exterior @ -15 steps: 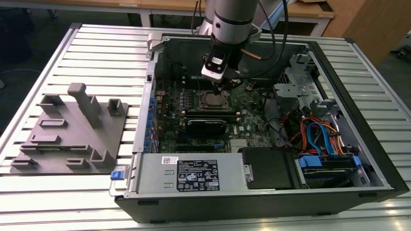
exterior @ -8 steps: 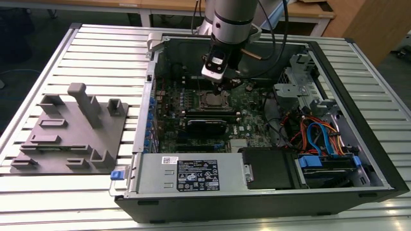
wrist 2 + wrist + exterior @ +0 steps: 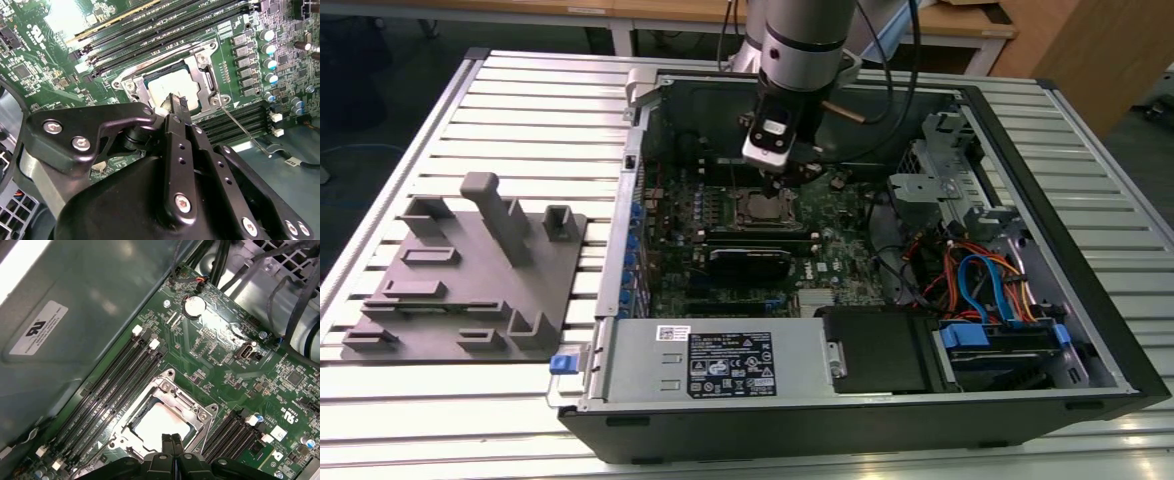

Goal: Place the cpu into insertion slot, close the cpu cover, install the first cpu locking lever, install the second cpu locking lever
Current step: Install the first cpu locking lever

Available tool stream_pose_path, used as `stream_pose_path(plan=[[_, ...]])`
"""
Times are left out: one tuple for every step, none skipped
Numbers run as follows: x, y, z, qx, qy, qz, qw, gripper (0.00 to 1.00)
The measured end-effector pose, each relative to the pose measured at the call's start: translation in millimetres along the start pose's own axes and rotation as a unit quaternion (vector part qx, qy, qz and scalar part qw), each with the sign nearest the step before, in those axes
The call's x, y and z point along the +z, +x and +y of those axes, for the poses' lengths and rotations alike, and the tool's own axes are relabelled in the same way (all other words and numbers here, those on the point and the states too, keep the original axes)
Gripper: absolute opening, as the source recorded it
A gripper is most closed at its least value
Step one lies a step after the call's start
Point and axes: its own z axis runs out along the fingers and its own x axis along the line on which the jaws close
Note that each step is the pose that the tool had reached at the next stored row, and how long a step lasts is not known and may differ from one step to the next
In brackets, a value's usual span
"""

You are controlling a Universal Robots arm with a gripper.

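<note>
1. Ext. view's left: a grey fixture tray [image 3: 467, 290] lies on the slatted table [image 3: 400, 420], well apart from the work. Nothing there concerns you now.
2. Ext. view, upper ctr: the gripper [image 3: 771, 150] hangs inside the PC case [image 3: 854, 440], just above the cpu [image 3: 758, 207].
3. Jaws: in both wrist views the fingertips [image 3: 168, 445] are pinched together w/ nothing btwn them, so you've got a pusher, not a grasp.
4. The cpu [image 3: 162, 90] sits flat in the insertion slot [image 3: 134, 424], and the cpu cover [image 3: 200, 82] looks laid down round it. I judge the step in hand is seating that cover. Can't tell if the tips touch the chip or hover just over it.
5. To do it well, press on the metal frame, not the chip top. Go straight down and slow; a skewed push could shift the cover off its seat.
6. The locking lever [image 3: 240, 127], a thin wire rod, runs out from the socket corner and looks unlatched. Don't clip it, nor the memory slots [image 3: 115, 390] beside the socket.
7. Ext. view's right: the cables [image 3: 974, 285] are well apart, so snag risk looks low.
</note>
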Motion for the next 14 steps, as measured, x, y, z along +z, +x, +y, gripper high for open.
stream_pose_path(plan=[[0.0,0.0,0.0,-0.004,0.0001,0.0,0.99999,0.1],[0.0,0.0,0.0,-0.008,0.0002,0.0,0.99997,0.1],[0.0,0.0,0.0,-0.012,0.0004,0.0,0.99992,0.1],[0.0,0.0,0.0,-0.018,0.0006,-0.0001,0.99983,0.1],[0.0,0.0,0.0,-0.025,0.0008,-0.0001,0.99969,0.1],[0.0,0.0,0.0,-0.033,0.001,-0.0001,0.99947,0.1],[0.0,0.0,0.0,-0.04,0.0013,-0.0001,0.99919,0.1],[0.0,0.0,0.0,-0.048,0.0015,-0.0002,0.99886,0.1],[0.0,0.0,0.0,-0.055,0.0018,-0.0002,0.99848,0.1],[0.0,0.0,0.0,-0.062,0.002,-0.0002,0.99808,0.1],[0.0,0.0,0.0,-0.069,0.0022,-0.0002,0.99762,0.1],[0.0,0.0,0.0,-0.075,0.0024,-0.0003,0.99716,0.1],[0.0,0.0,0.0,-0.082,0.0026,-0.0003,0.99663,0.1],[0.0,0.0,0.0,-0.088,0.0028,-0.0003,0.9961,0.1]])
